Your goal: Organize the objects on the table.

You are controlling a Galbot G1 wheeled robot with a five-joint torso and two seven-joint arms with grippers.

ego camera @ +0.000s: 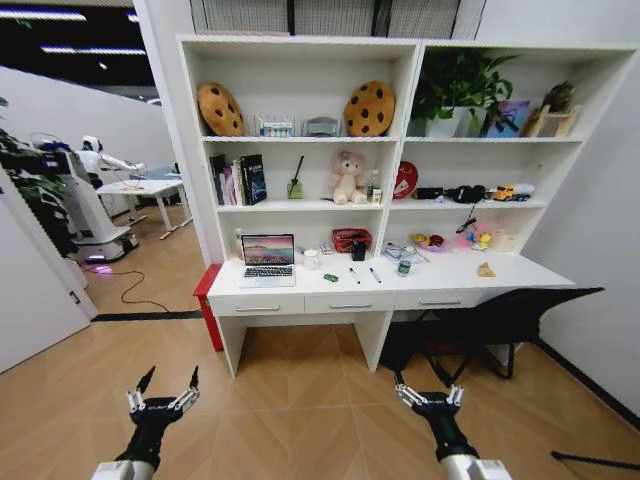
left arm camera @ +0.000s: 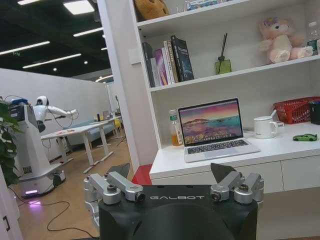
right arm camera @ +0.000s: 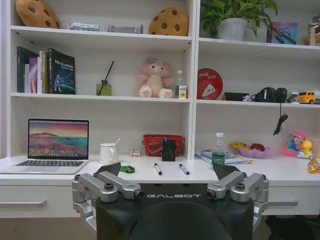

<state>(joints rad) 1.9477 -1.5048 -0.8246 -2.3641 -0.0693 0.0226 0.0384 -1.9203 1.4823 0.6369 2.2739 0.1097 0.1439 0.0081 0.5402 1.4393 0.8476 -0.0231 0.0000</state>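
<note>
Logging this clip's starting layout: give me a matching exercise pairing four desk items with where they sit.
Column 1:
1. laptop
2. two pens
3. clear bottle with green label
4. yellow snack packet

Column 2:
A. far right of the desk
B. beside the papers, right of the pens
C. open, at the desk's left end
D. lying near the front edge, in front of the red basket

Pairs: 1-C, 2-D, 3-B, 4-A
</note>
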